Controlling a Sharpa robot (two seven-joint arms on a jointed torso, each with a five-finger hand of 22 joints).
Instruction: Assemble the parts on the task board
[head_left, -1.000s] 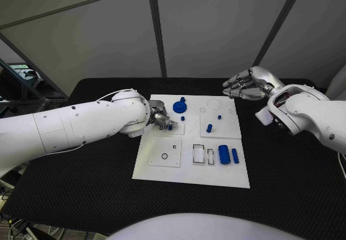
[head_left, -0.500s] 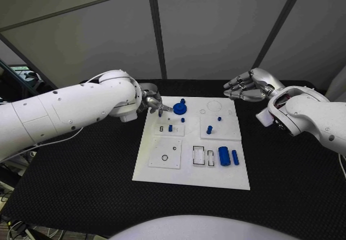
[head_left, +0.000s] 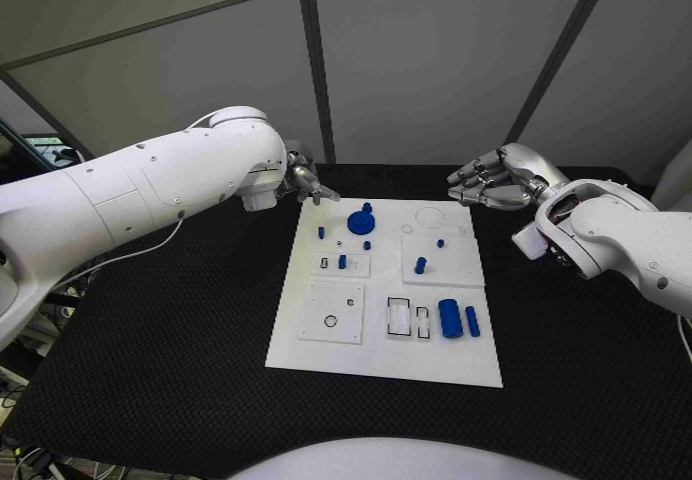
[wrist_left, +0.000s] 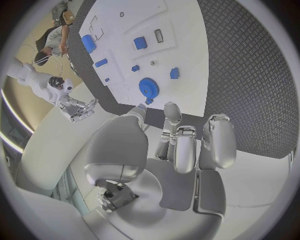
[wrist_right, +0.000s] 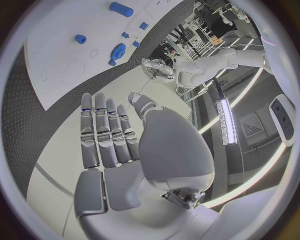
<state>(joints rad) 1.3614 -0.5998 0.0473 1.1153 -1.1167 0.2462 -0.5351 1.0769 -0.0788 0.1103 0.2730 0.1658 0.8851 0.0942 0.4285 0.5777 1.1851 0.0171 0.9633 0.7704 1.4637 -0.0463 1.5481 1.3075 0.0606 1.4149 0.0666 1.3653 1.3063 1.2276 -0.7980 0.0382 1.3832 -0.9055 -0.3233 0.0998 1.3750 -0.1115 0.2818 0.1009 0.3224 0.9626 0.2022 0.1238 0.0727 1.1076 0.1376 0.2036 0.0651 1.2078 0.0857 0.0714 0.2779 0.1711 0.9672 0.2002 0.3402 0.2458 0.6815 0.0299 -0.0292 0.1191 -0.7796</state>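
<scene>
The task board (head_left: 387, 300) lies mid-surface with small blue parts on it: a gear (head_left: 361, 219) at the far end, a cylinder (head_left: 449, 317) and a bar (head_left: 472, 320) near right. They look light, rigid and slick — I'd pinch each across its sides. My left hand (head_left: 306, 183) hovers off the board's far-left corner, fingers apart and, I think, empty. My right hand (head_left: 490, 180) hangs far right, fingers loosely curled, holding nothing.
</scene>
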